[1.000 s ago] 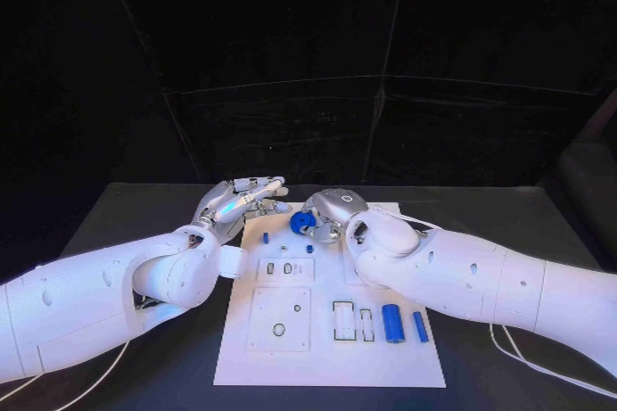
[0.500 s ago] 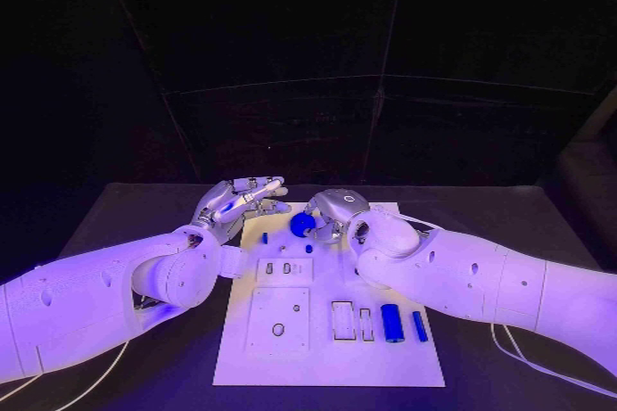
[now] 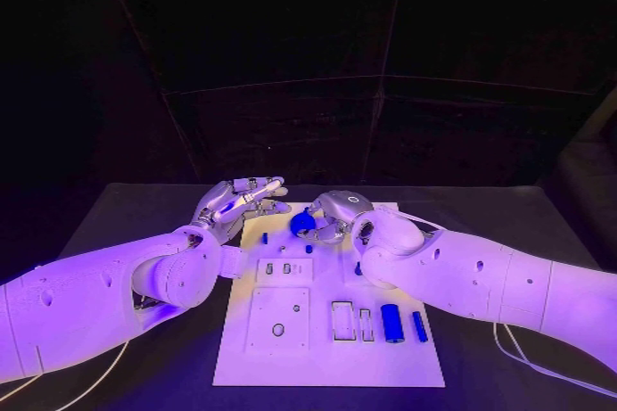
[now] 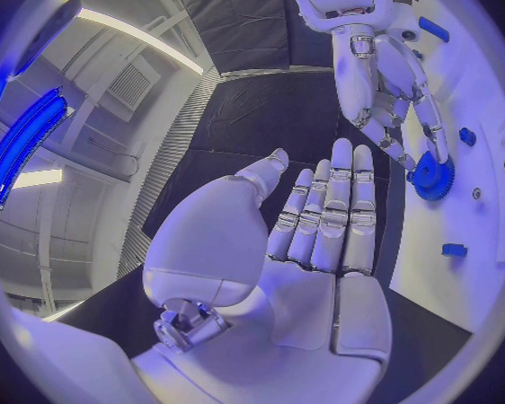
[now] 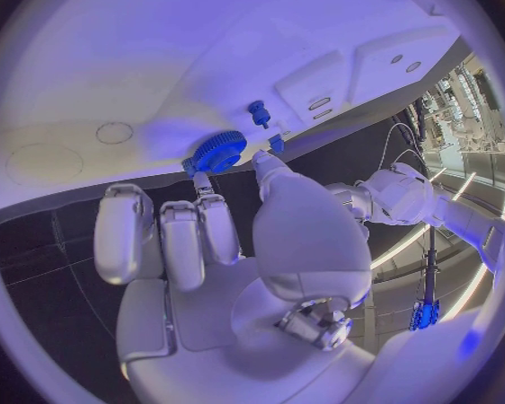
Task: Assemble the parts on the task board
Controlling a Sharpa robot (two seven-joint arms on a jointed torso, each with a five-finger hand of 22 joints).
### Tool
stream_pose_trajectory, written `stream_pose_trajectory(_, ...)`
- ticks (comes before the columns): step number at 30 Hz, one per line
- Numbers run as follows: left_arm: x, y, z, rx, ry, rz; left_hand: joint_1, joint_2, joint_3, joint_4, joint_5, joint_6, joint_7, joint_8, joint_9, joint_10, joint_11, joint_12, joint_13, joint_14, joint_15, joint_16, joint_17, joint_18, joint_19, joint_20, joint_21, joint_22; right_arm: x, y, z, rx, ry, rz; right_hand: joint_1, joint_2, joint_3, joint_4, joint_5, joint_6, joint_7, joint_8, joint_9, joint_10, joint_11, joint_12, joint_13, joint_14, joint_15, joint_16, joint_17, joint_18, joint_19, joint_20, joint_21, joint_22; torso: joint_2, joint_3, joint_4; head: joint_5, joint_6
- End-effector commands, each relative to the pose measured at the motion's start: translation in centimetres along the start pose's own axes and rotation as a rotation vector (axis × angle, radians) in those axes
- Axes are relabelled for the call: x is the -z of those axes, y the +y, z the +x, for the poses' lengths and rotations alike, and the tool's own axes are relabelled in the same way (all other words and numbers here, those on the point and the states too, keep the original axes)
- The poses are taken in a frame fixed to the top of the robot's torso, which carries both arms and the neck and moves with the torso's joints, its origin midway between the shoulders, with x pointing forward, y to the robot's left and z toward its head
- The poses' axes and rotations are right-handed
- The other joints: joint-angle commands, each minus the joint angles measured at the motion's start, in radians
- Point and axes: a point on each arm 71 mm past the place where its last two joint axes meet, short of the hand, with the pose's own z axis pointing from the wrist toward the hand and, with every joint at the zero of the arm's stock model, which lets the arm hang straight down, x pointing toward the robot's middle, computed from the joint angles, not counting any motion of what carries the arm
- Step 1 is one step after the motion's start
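The white task board (image 3: 328,362) lies in the middle of the black table. My right hand (image 3: 337,209) is over the board's far end and pinches a blue gear (image 3: 303,222) between thumb and finger. The gear (image 5: 219,151) is close to the board (image 5: 140,54); whether it touches I cannot tell. My left hand (image 3: 239,199) hovers beside the board's far left corner, fingers straight and apart, palm (image 4: 320,242) empty. From the left wrist, the right hand (image 4: 387,72) and the gear (image 4: 435,176) are in sight.
Two blue cylinders (image 3: 392,323) (image 3: 419,326) lie at the board's near right beside outlined slots (image 3: 343,320). Small blue pegs (image 3: 265,238) (image 3: 308,248) stand near the gear. Raised white blocks (image 3: 281,319) cover the board's left half. Dark table flanks both sides.
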Motion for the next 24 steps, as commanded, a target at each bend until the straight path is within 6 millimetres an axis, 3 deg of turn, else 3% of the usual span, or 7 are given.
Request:
stream_pose_trajectory(1,-0.1,0.0,0.2,0.004,0.017,0.003,-0.005,0.006,0.006,0.001,0.002,-0.004,0.017,0.006,0.000,-0.004,0.000,0.004,-0.001,-0.004,0.003,-0.006,0.001,0.012,-0.001,0.003,-0.007,-0.001,-0.2,0.0,0.6,-0.042,0.079,0.003,-0.008,0.009,-0.025,0.017,0.007,-0.020,0.000,-0.010,-0.002,0.002,0.008,0.001,0.096,0.082,0.006,0.004,0.169,-0.012,0.001,0.006,0.004,0.001,0.000,0.0001,0.0033,-0.001,-0.002)
stream_pose_trajectory(5,-0.1,0.0,0.2,0.004,0.017,0.003,-0.005,0.006,0.006,0.001,0.002,-0.004,0.017,0.006,0.000,-0.004,0.000,0.004,-0.001,-0.004,0.003,-0.006,0.001,0.012,-0.001,0.003,-0.007,-0.001,-0.3,0.0,0.7,-0.045,0.099,0.010,-0.006,0.015,-0.033,0.022,0.009,-0.036,0.000,-0.014,-0.004,0.002,0.008,0.000,0.095,0.082,0.006,0.004,0.169,-0.012,0.001,0.006,0.004,0.001,0.000,-0.0001,0.0016,0.001,-0.003)
stream_pose_trajectory(10,-0.1,0.0,0.2,0.003,0.016,0.003,-0.005,0.006,0.006,0.001,0.002,-0.004,0.017,0.006,0.000,-0.004,0.000,0.004,-0.001,-0.004,0.003,-0.006,0.001,0.012,-0.001,0.003,-0.007,-0.001,-0.2,-0.3,0.7,-0.042,0.106,0.021,0.011,0.031,-0.054,0.029,0.043,-0.050,0.001,-0.019,-0.004,0.001,0.009,-0.001,0.095,0.082,0.007,0.004,0.169,-0.012,0.001,0.007,0.004,0.001,0.000,-0.0004,-0.0002,0.002,-0.004)
stream_pose_trajectory(18,-0.1,-0.1,0.0,0.002,0.013,0.003,-0.007,0.005,0.009,0.000,0.002,-0.004,0.017,0.007,0.000,-0.005,0.001,0.004,-0.001,-0.005,0.004,-0.008,0.002,0.012,-0.001,0.003,-0.007,-0.001,0.6,-0.7,0.1,-0.046,0.058,0.013,0.042,0.051,-0.082,0.031,0.082,0.029,0.002,-0.004,0.004,0.005,0.010,0.003,0.101,0.082,0.008,0.004,0.169,-0.013,0.003,0.008,0.006,0.005,0.000,0.0010,-0.0003,0.005,-0.004)
stream_pose_trajectory(24,0.0,-0.1,-0.2,-0.001,0.007,0.004,-0.007,0.005,0.009,0.000,0.002,-0.004,0.017,0.007,0.000,-0.005,0.001,0.004,-0.001,-0.005,0.004,-0.008,0.002,0.012,-0.001,0.003,-0.007,-0.001,1.8,-1.5,-1.2,-0.098,-0.069,-0.014,0.078,0.057,-0.101,0.020,0.118,0.037,0.001,-0.007,0.002,0.008,0.008,0.004,0.103,0.081,0.007,0.004,0.168,-0.014,0.006,0.007,0.009,0.010,-0.002,0.0023,-0.0034,0.006,-0.001)
